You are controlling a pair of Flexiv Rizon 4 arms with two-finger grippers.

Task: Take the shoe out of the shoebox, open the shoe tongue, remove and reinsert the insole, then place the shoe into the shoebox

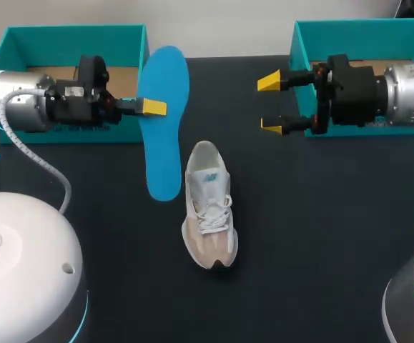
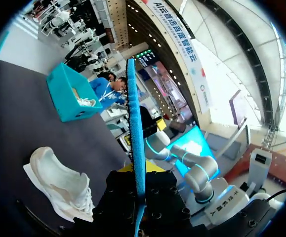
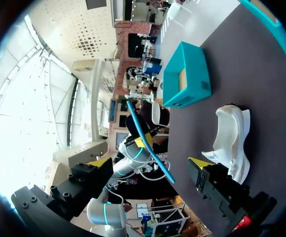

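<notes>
- One insole, blue, is out of the shoe and pinched near its middle by the left jaws, which are closed narrow on it.
- The left arm holds it clear of the bench, as far as the wrist views show. Its wider end is up by the left box and its narrower end is just beside the shoe's heel.
- From the left wrist the insole shows edge-on, running straight out along the jaws. A mid-length grip like this should keep a thin, bendy sheet from drooping much at either end.
- The shoe stands on its sole at mid-bench between the arms, with its toe toward the robot and its opening toward the far side. That spot is within reach of both arms.
- The right jaws stand wide and hold nothing, hanging in front of the right box, well apart from the shoe. I take this arm to be free to steady the shoe.
- My judgement is that removal is done and reinsertion comes next. The insole must be turned and led into the opening.
- With nothing holding the shoe, it may slide or tip when the insole pushes in.
</notes>
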